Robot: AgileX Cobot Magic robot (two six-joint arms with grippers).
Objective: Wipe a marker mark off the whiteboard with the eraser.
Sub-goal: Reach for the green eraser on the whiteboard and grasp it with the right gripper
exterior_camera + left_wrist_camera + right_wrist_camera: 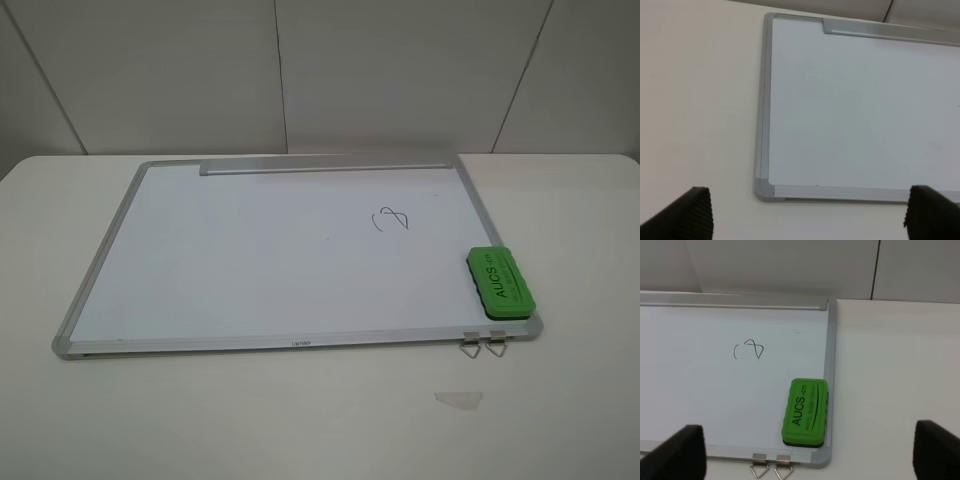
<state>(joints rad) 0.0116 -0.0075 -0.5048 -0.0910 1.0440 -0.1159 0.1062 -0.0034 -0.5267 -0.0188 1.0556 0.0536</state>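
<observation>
**Operator:** Where do we find the eraser (500,283)?

**Technician:** We find it lying flat on the whiteboard (250,270), in the board's near right corner. Its long side runs along the right frame rail, and its lettered face is up. The whiteboard itself lies flat on the counter (300,420), with the grey tray strip (325,166) on the far edge.

**Operator:** And the marker mark (390,219)?

**Technician:** We read it as a thin looped scribble on the right half of the board. It sits farther back than the eraser and a little to its left, apart from it.

**Operator:** What is the state of each tool?

**Technician:** We see the left tool (807,215) released, its two dark ribbed fingers (687,215) spread wide and grasping nothing. It hangs over the counter just off the board's near left corner. The right tool (807,452) is likewise released and grasps nothing. It hangs near the board's near right corner, and the eraser shows between its fingers (680,452) but beyond them, untouched.

**Operator:** Anything else near the work area?

**Technician:** We note two metal clips (771,466) on the near frame edge, just left of the eraser. A small pale scrap (458,399) lies on the counter in front of them.
</observation>
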